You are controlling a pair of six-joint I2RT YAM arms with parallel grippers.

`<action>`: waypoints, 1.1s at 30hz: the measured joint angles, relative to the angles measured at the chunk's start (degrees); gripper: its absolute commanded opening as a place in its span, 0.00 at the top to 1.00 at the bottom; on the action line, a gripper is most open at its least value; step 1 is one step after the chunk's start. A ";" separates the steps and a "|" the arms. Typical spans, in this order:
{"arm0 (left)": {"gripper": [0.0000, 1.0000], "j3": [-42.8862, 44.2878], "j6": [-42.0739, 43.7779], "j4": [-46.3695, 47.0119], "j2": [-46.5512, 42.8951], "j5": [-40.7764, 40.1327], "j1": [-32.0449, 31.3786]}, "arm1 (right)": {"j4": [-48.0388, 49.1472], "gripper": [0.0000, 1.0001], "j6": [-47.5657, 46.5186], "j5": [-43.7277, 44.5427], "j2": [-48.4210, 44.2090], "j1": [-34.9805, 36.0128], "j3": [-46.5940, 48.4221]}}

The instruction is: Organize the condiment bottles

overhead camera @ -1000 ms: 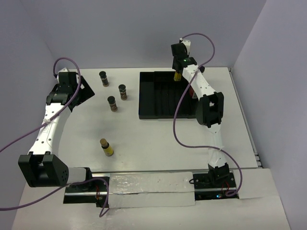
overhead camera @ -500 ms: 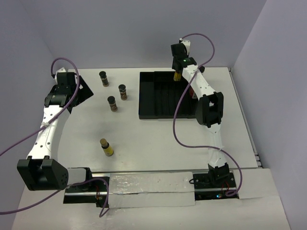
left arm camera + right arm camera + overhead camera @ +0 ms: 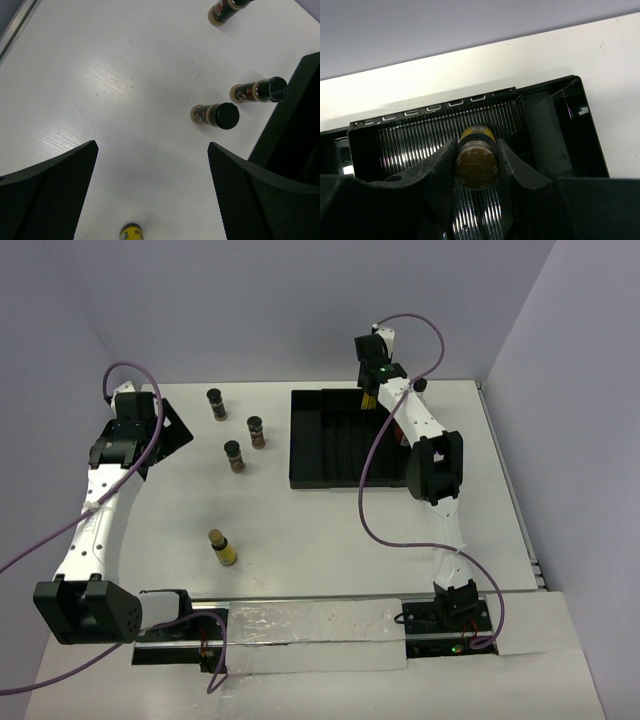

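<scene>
Three short dark brown bottles with black lids [image 3: 216,405] [image 3: 257,431] [image 3: 234,456] stand on the table left of the black ribbed tray [image 3: 320,440]. A yellow bottle [image 3: 223,548] stands alone nearer the front. My right gripper [image 3: 368,398] is shut on another yellow bottle with a tan cap [image 3: 476,162], held upright over the tray's ribbed floor [image 3: 410,145] near its back wall. My left gripper [image 3: 172,445] is open and empty at the far left. In its wrist view [image 3: 152,200] it hovers above the table, with the brown bottles [image 3: 216,115] [image 3: 259,91] ahead and the yellow one [image 3: 131,233] below.
The tray's inner divider [image 3: 545,130] lies just right of the held bottle. Purple walls close the back and both sides. The table's left edge [image 3: 15,25] shows in the left wrist view.
</scene>
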 measured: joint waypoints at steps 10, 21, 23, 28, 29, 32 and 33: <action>0.00 -0.31 0.02 0.00 -0.31 -0.15 0.00 | 1.13 0.20 0.11 -0.07 0.11 0.13 -0.02; 0.01 -0.81 -0.02 -0.17 -0.51 -0.15 0.00 | 2.01 0.01 0.07 -0.11 0.11 0.80 -0.02; 0.00 -0.81 -0.02 -0.37 -0.63 -0.15 0.00 | 2.00 0.00 0.06 -0.12 0.11 0.89 0.00; 0.00 -0.81 -0.02 -0.65 -0.76 -0.13 0.00 | 2.04 0.00 0.07 -0.52 -0.28 0.90 0.00; 0.01 -0.81 -0.02 -0.79 -0.76 -0.11 0.00 | 2.04 0.00 0.05 -0.68 -0.57 0.88 0.00; 0.00 -0.81 0.03 -0.95 -0.88 -0.05 0.00 | 2.02 0.00 0.07 -1.28 -2.02 0.87 0.06; 0.01 -0.81 0.08 -0.97 -0.96 -0.02 0.00 | 2.01 0.00 0.07 -1.50 -2.63 0.88 0.10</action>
